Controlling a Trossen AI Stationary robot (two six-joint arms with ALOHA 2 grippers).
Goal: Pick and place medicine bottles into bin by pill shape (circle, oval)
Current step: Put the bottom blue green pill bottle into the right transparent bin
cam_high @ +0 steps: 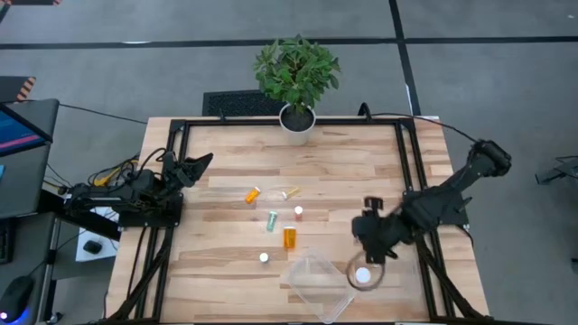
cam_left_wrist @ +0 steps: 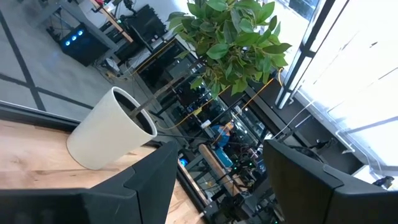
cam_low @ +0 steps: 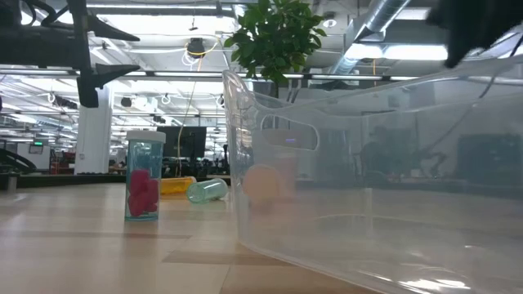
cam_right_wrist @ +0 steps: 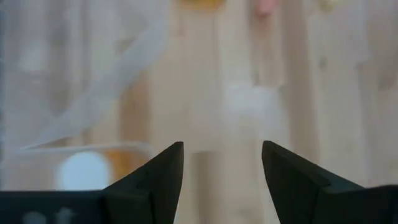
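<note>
Several small medicine bottles stand or lie on the wooden table's middle: an orange one (cam_high: 253, 194) and a yellowish one (cam_high: 289, 192) lying down, a pink-filled one (cam_high: 298, 213), a greenish one (cam_high: 272, 220), an amber one (cam_high: 289, 236), and a white-capped one (cam_high: 264, 257). Another white-capped bottle (cam_high: 363, 275) sits inside a clear rectangular bin. My right gripper (cam_high: 361, 233) is open and empty (cam_right_wrist: 222, 162), above the table just far of that container. My left gripper (cam_high: 194, 167) is open and empty (cam_left_wrist: 217, 168) at the table's left side.
Another clear rectangular bin (cam_high: 316, 282) stands near the front edge, left of the first one; it fills the low view (cam_low: 368, 163). A potted plant (cam_high: 296, 77) stands at the far edge. A black frame (cam_high: 172, 135) runs along the table's sides.
</note>
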